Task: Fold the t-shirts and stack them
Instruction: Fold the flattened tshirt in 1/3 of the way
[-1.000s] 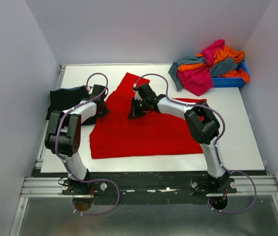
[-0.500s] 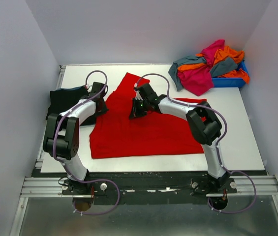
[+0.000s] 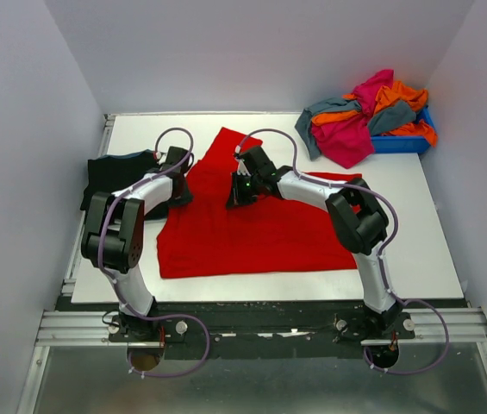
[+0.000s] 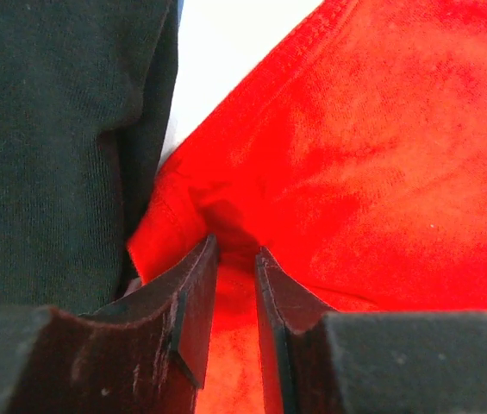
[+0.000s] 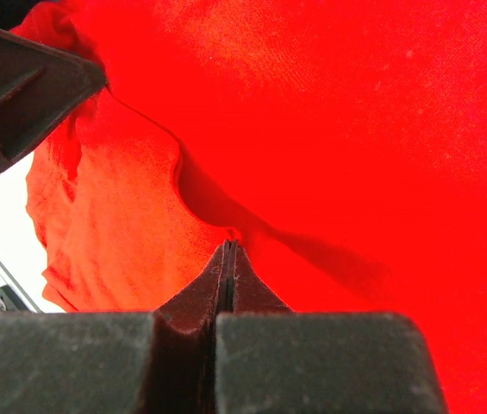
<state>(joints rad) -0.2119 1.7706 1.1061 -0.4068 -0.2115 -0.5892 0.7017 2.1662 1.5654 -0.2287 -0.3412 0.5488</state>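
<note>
A bright red t-shirt (image 3: 252,233) lies spread across the middle of the table, one sleeve pointing to the back. My left gripper (image 3: 177,185) is at its left edge, next to a folded black t-shirt (image 3: 114,172). In the left wrist view the left gripper (image 4: 234,250) is open, its jaws a narrow gap apart over a bunched red fold (image 4: 381,155), with the black t-shirt (image 4: 45,155) at the left. My right gripper (image 3: 240,194) rests on the upper middle of the red t-shirt. In the right wrist view the right gripper (image 5: 228,246) is shut, pinching a crease of the red cloth (image 5: 355,129).
A heap of magenta, orange and grey-teal t-shirts (image 3: 364,116) spills over a blue bin (image 3: 402,142) at the back right corner. Bare white table (image 3: 415,224) shows to the right of the red shirt. Walls close in on both sides.
My left gripper's jaws have parted from shut to a narrow gap, and the left elbow has shifted slightly. The right arm and the red shirt have stayed put.
</note>
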